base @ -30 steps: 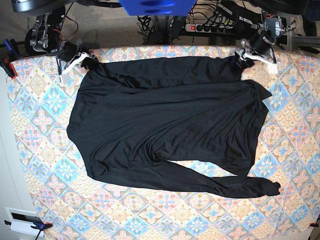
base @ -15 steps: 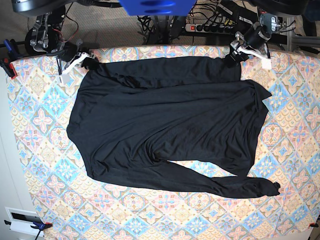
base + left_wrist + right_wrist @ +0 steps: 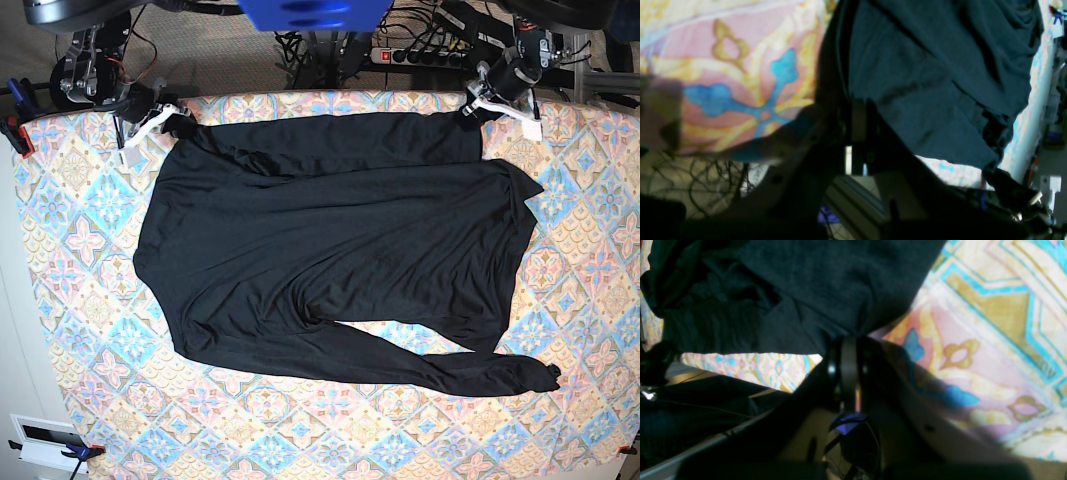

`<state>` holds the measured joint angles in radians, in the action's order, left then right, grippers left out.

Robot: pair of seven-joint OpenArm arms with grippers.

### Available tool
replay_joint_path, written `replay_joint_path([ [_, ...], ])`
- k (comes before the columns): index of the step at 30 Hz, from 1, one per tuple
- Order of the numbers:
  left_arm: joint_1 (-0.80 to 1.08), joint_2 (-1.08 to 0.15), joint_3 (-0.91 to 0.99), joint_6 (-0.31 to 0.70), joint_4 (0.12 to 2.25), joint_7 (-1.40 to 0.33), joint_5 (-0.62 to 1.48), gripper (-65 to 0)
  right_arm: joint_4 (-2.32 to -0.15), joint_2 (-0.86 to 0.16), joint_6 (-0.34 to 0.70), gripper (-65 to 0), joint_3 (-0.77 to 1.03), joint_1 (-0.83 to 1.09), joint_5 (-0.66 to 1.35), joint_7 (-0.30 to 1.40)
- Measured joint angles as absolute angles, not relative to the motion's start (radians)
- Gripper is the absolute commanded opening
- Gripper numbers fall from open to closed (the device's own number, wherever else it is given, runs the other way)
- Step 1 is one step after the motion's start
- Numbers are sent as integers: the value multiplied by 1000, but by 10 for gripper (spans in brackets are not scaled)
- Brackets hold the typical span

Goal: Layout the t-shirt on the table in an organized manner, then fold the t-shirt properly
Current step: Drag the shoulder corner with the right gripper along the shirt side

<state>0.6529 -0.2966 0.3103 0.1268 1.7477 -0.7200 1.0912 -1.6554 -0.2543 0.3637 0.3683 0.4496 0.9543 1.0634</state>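
The black t-shirt (image 3: pixel 330 260) lay spread flat over the patterned bench (image 3: pixel 80 240). The right hand (image 3: pixel 176 118) was closed on one far corner of the cloth. The left hand (image 3: pixel 474 109) was closed on the other far corner, at the bench's far edge.

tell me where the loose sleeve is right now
In the base view, the t-shirt has its loose sleeve along its lower edge, cuff pointing right on the table.
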Motion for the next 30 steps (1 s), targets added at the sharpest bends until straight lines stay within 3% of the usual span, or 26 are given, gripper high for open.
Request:
replay_joint_path([
  [9, 672, -299, 310, 129, 1943, -734, 1122, -650, -1785, -252, 363, -650, 368, 453, 943, 1083],
  [17, 664, -329, 318, 128, 1945, -735, 1263, -650, -1810, -252, 363, -650, 368, 453, 943, 1085],
  [30, 651, -321, 527, 128, 1956, -839, 1338, -650, -1826, -257, 363, -650, 368, 409, 941, 1094],
])
